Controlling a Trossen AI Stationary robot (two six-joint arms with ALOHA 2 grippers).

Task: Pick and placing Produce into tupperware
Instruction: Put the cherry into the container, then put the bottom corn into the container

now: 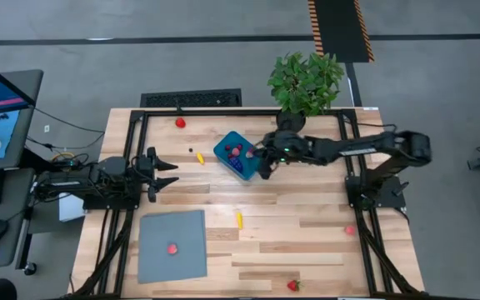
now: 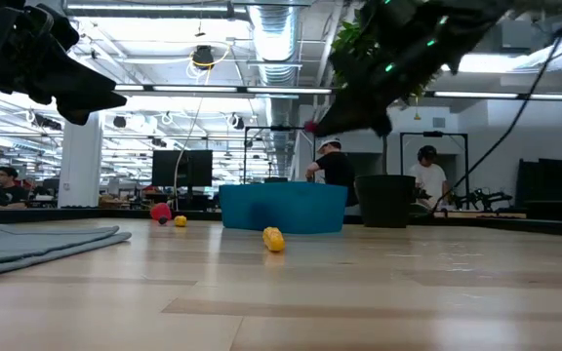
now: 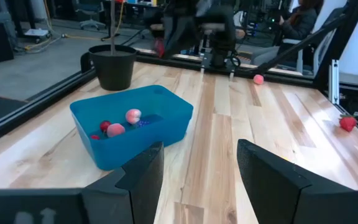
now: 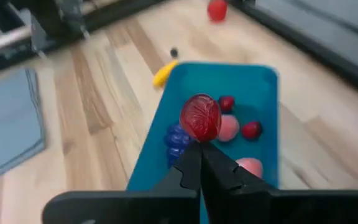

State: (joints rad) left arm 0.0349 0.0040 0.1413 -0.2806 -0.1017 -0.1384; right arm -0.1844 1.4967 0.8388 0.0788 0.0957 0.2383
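The right gripper [image 4: 199,149] hung over the blue container [image 4: 253,84], its fingers pinched nearly shut on a red piece of produce [image 4: 200,117], held above the open top presumably so it would drop in among the pink, red and purple pieces already inside. The left gripper [image 3: 197,165] waited with fingers partly open and empty near the table's left edge, facing the container, well clear of the drop.

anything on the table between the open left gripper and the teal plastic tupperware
In the high view, a small yellow produce piece and a tiny dark speck lie on bare wood between the left gripper and the teal plastic tupperware.
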